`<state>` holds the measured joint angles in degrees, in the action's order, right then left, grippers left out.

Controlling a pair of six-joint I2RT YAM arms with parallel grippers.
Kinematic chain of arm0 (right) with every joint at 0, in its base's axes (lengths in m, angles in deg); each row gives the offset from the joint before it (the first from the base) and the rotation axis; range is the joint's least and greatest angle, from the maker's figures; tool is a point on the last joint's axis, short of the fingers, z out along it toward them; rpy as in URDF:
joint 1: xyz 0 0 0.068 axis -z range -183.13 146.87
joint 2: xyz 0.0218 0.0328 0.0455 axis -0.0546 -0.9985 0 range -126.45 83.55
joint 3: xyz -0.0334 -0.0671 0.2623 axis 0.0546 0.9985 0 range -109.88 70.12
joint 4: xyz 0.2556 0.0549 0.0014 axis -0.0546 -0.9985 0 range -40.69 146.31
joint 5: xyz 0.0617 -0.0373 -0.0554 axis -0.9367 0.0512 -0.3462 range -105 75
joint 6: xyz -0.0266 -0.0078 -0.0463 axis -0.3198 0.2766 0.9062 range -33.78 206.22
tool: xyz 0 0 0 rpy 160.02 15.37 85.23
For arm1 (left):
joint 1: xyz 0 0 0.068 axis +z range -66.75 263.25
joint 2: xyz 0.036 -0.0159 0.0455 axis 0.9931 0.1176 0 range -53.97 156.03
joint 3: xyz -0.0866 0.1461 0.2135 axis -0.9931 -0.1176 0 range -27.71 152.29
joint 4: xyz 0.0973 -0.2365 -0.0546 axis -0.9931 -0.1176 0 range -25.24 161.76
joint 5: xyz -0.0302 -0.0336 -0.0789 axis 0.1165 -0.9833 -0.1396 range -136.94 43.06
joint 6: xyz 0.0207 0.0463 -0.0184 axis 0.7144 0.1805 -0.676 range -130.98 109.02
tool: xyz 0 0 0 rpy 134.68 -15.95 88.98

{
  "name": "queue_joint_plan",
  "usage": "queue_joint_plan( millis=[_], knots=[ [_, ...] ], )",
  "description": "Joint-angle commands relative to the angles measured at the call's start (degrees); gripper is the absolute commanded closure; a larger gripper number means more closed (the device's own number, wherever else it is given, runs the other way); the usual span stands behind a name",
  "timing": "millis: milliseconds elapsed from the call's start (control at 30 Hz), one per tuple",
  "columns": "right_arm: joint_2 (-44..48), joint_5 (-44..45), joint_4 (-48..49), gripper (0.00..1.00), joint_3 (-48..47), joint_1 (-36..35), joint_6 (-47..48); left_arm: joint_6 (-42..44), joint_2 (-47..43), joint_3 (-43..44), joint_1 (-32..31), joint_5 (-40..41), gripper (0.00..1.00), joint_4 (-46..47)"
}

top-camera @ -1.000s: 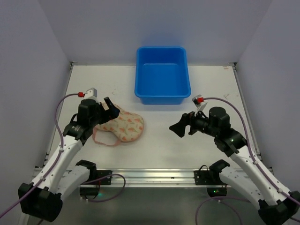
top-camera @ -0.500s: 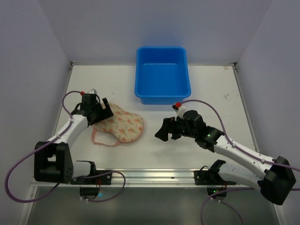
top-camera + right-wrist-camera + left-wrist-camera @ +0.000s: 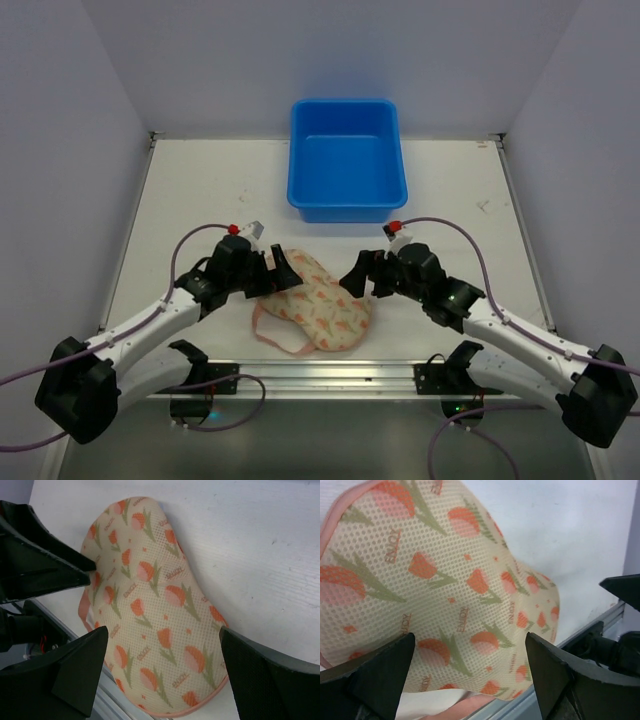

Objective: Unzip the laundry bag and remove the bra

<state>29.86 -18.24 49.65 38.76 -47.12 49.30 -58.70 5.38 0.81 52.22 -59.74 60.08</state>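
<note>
The laundry bag (image 3: 318, 302), cream mesh with orange tulip print and pink edging, lies diagonally near the table's front edge. It fills the left wrist view (image 3: 445, 590) and shows in the right wrist view (image 3: 155, 615). My left gripper (image 3: 288, 272) is open at the bag's left end, its jaws (image 3: 470, 677) spread over the bag. My right gripper (image 3: 353, 276) is open just right of the bag, its jaws (image 3: 175, 675) straddling it from above. A strip of white table (image 3: 427, 704) shows through the bag's pink strap loop. The bra is hidden.
The blue plastic tub (image 3: 345, 160) stands at the back middle of the white table (image 3: 200, 190). The metal front rail (image 3: 320, 375) runs just below the bag. Grey walls close in on both sides.
The bag has slid right and toward the front edge, and turned. My left gripper moved right and nearer with it. My right gripper stayed close at the bag's right side.
</note>
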Motion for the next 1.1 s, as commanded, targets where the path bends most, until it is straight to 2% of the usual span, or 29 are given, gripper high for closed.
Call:
queue_joint_plan(
  millis=[0, 133, 167, 267, 467, 633, 733, 867, 967, 1033, 1067],
  knots=[
    [2.3, 4.8, -1.4, 0.06, 0.5, -0.1, -0.6, -1.8, -2.5, 6.7, -0.9, 1.6, 0.04, -3.2],
    [1.1, 4.3, -3.4, 0.06, 0.6, -0.2, -0.8, 7.4, 1.5, 15.1, -0.6, 11.5, 0.01, -11.1],
    [0.5, 4.2, -3.5, 0.06, 0.7, -0.1, -0.8, 8.2, 3.0, 17.3, -0.4, 11.7, 0.01, -12.4],
    [-3.2, 1.8, -3.6, 0.05, -1.2, -0.1, 1.0, 7.7, 6.3, 17.0, -0.4, 9.0, 0.01, -12.8],
    [-15.7, -6.1, -5.7, 0.06, -7.8, -0.1, 5.4, 4.2, 7.3, 8.3, -0.4, 7.9, 0.01, -6.8],
    [-24.3, -16.8, -7.8, 0.09, -12.1, -0.9, 9.6, 4.0, 11.9, 8.5, -0.4, 8.1, 0.01, -0.6],
    [-27.7, -22.1, -9.6, 0.1, -14.3, -3.6, 11.4, 5.3, 16.7, 11.6, -0.4, 7.7, 0.02, 2.9],
    [-29.8, -26.8, -11.7, 0.11, -17.9, -9.0, 13.3, 5.6, 22.6, 17.7, -1.1, 1.1, 0.03, 9.2],
    [-26.8, -28.0, -10.6, 0.1, -16.6, -10.5, 12.4, 6.2, 24.2, 21.0, -2.4, -3.1, 0.03, 14.7],
    [-23.8, -23.1, -11.0, 0.07, -15.4, -10.4, 11.5, 6.6, 22.3, 21.5, -2.2, -3.6, 0.03, 16.9],
    [-20.7, -20.3, -11.6, 0.06, -14.5, -10.3, 11.4, 6.9, 21.0, 21.4, -2.2, -1.5, 0.02, 16.7]
  ],
)
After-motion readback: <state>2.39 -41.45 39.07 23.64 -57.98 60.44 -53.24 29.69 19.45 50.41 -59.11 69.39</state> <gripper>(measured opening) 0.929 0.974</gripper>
